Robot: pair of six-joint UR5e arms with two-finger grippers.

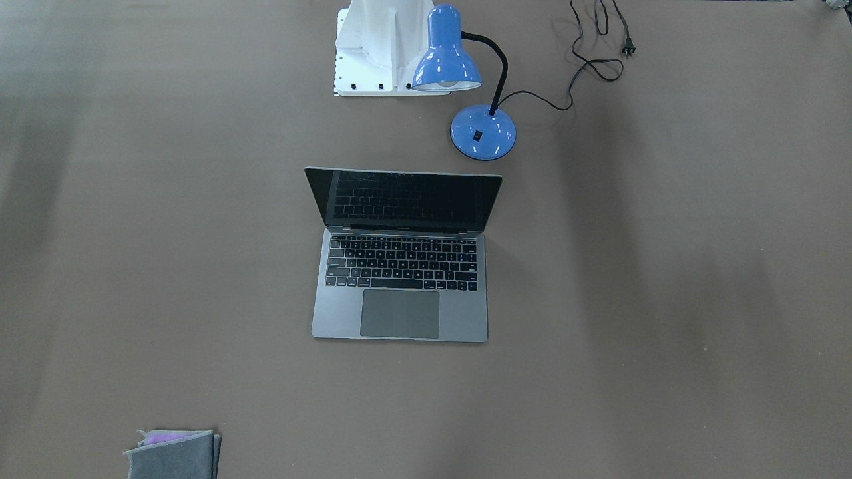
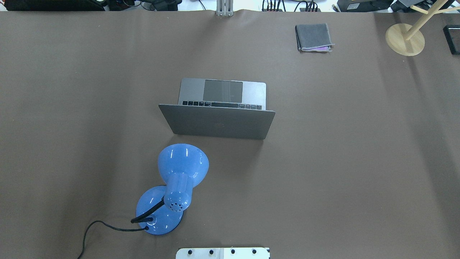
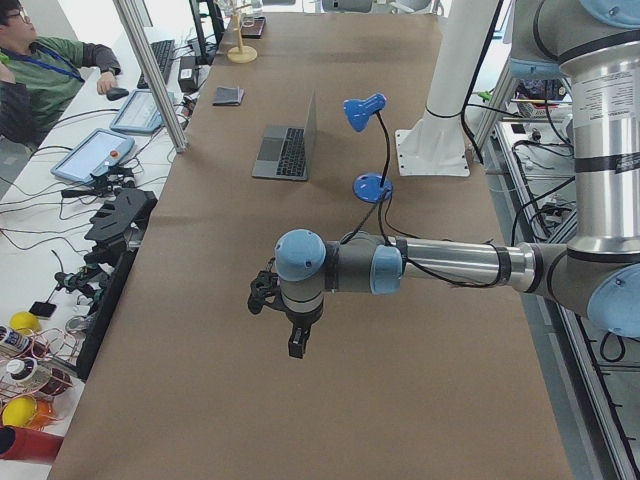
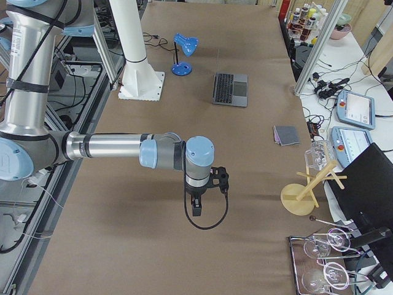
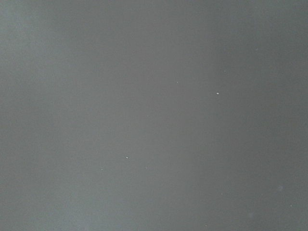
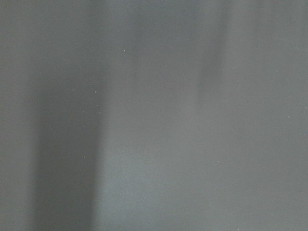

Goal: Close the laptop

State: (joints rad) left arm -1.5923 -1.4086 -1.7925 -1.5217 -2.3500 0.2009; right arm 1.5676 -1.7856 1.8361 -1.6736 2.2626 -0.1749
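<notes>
The space-grey laptop [image 1: 399, 314] stands open in the middle of the brown table, its screen dark and upright, its keyboard facing away from the robot. The overhead view shows the back of its lid [image 2: 217, 124]. It also shows in the exterior left view [image 3: 285, 152] and the exterior right view [image 4: 231, 89]. My left gripper [image 3: 297, 345] hangs over bare table far from the laptop. My right gripper [image 4: 196, 210] hangs likewise at the other end. I cannot tell if either is open or shut. Both wrist views show only bare table.
A blue desk lamp [image 2: 183, 169] with a black cord stands between the robot's base [image 2: 222, 253] and the laptop's lid. A folded grey cloth [image 2: 313, 37] lies at the far side. A wooden stand [image 2: 405, 39] is at the far right corner.
</notes>
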